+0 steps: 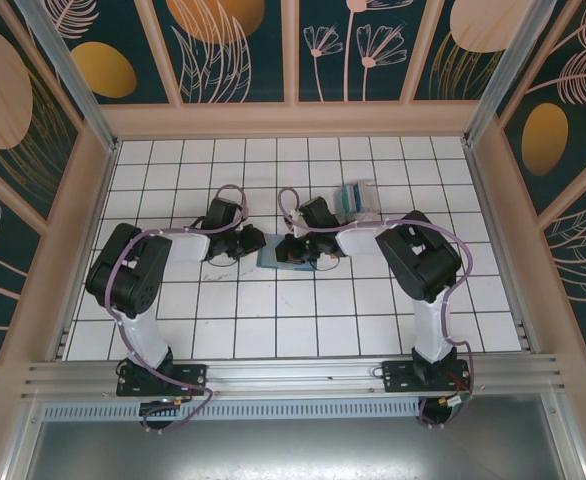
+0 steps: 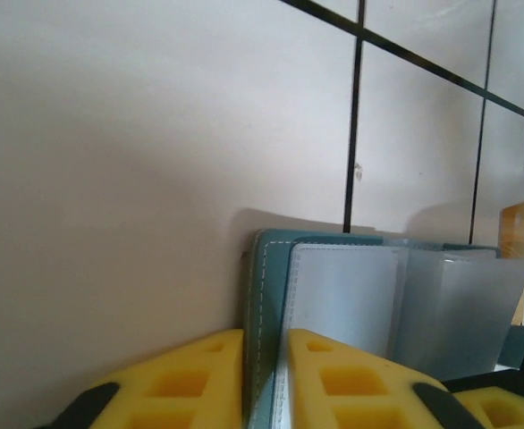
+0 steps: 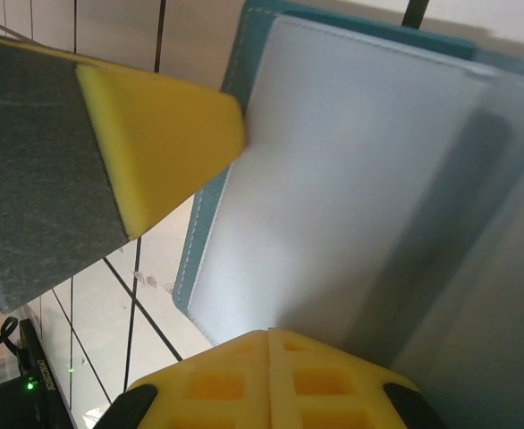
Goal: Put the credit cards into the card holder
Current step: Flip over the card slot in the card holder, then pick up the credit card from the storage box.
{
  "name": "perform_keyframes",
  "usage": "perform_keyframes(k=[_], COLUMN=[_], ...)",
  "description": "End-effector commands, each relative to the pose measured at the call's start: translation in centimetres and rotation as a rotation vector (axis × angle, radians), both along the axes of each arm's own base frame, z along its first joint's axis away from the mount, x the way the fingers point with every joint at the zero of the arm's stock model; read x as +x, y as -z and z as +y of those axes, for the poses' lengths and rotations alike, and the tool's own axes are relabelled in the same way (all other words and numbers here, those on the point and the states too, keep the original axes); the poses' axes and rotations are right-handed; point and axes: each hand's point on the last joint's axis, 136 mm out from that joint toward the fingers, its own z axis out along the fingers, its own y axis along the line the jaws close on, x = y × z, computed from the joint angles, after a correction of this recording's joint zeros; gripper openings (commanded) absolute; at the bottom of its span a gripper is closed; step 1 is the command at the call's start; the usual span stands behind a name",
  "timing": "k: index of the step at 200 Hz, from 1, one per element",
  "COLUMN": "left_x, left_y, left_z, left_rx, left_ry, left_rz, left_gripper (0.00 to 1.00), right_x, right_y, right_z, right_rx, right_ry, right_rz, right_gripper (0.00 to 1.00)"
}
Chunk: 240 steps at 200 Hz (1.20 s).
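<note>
Card holder [image 1: 271, 261] lies mid-surface [image 1: 223, 320], between both arms. Left gripper [image 1: 251, 244] at its left edge, fingers [image 2: 190, 380] on either side of the cover. Right gripper [image 1: 299, 250] over its right half, fingers [image 3: 217, 389] together at an inner leaf. Plastic box [image 1: 358, 198] behind, to the right, apart from it.

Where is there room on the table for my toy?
Free: near rows of the white tiled table between the arm bases, and far-left tiles. Crowded: the middle, where left pincer and right pincer meet at the dark teal wallet, near the clear plastic box.
</note>
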Motion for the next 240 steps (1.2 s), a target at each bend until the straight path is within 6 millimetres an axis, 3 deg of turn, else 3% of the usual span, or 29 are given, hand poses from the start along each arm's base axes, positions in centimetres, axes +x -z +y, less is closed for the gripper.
perform_keyframes(k=[1,29,54,75,114,157,179,203,215,218,240], left_x=[-2.0,-2.2,-2.3,-2.4,-2.7,-2.7,-2.7,-3.2,-3.4,-3.2,-3.4], left_y=[2.3,1.1,1.1,0.9,0.4,0.2,-0.3,-0.6,-0.1,-1.0,-1.1], left_z=[-1.8,-2.2,-1.9,-1.2,-0.7,-0.3,-0.1,0.1,0.5,0.4,0.2], left_rx=[-0.020,-0.055,-0.041,-0.025,-0.030,-0.039,-0.059,-0.088,-0.072,-0.082,-0.100], left_ry=[0.089,0.109,0.102,0.067,0.021,-0.017,-0.055,-0.077,-0.086,-0.085,-0.086], left_rz=[0.046,0.023,0.028,0.015,0.011,0.011,0.007,0.000,0.006,-0.017,-0.010], left_gripper=[0.19,0.17,0.00,0.00,0.00,0.00,0.00,0.00,0.00,0.00,0.00], right_x=[-0.6,-0.6,-0.3,0.7,3.3,7.8,11.2,13.8,14.9,15.2,16.8], right_y=[1.1,0.9,0.3,-2.1,-6.4,-9.4,-10.7,-12.0,-12.3,-12.4,-11.8], right_z=[-0.1,0.0,-0.1,-0.5,-3.1,-10.1,-16.7,-21.6,-23.4,-23.7,-24.8], right_rx=[0.003,0.021,0.027,0.019,-0.109,-0.293,-0.388,-0.455,-0.497,-0.505,-0.546], right_ry=[-0.026,-0.035,-0.030,0.006,0.107,0.294,0.456,0.575,0.605,0.607,0.605], right_rz=[0.005,-0.003,-0.025,-0.090,-0.252,-0.349,-0.384,-0.432,-0.450,-0.454,-0.432], right_gripper=[0.07,0.07,0.08,0.15,0.35,0.45,0.51,0.57,0.59,0.59,0.60])
